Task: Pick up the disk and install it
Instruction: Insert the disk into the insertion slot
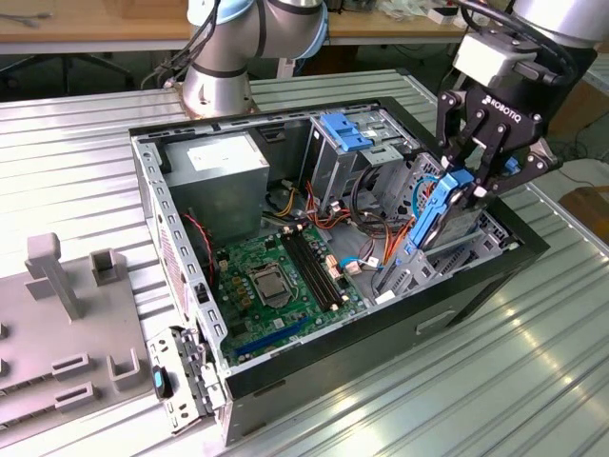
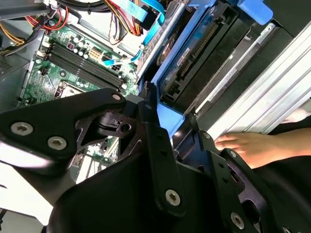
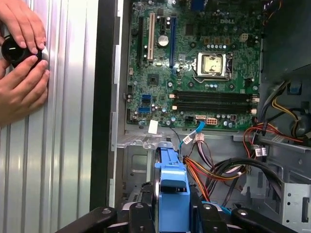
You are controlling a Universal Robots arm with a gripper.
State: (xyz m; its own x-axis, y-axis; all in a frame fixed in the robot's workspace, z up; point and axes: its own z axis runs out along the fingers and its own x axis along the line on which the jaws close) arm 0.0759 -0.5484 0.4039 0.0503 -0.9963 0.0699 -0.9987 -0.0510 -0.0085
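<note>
The disk [image 1: 441, 217], a flat drive with bright blue side rails, stands on edge and tilted at the right end of the open computer case [image 1: 529, 249], its lower part down among the drive bay's metal. My gripper [image 1: 473, 187] is shut on its upper blue end. In the first wrist view the disk's blue rail [image 3: 172, 182] runs out from between my black fingers [image 3: 137, 213]. The second wrist view has the disk [image 2: 190, 54] reaching into the bay, my gripper [image 2: 171, 121] clamped on its near blue end.
Inside the case lie a green motherboard [image 1: 276, 278], a grey power supply [image 1: 225, 173], a metal cage with a blue latch [image 1: 344, 133] and loose cables [image 1: 366, 243]. A person's hands [image 3: 22, 58] hold a black knob on the ribbed table. A grey fixture [image 1: 67, 324] sits at the exterior view's left.
</note>
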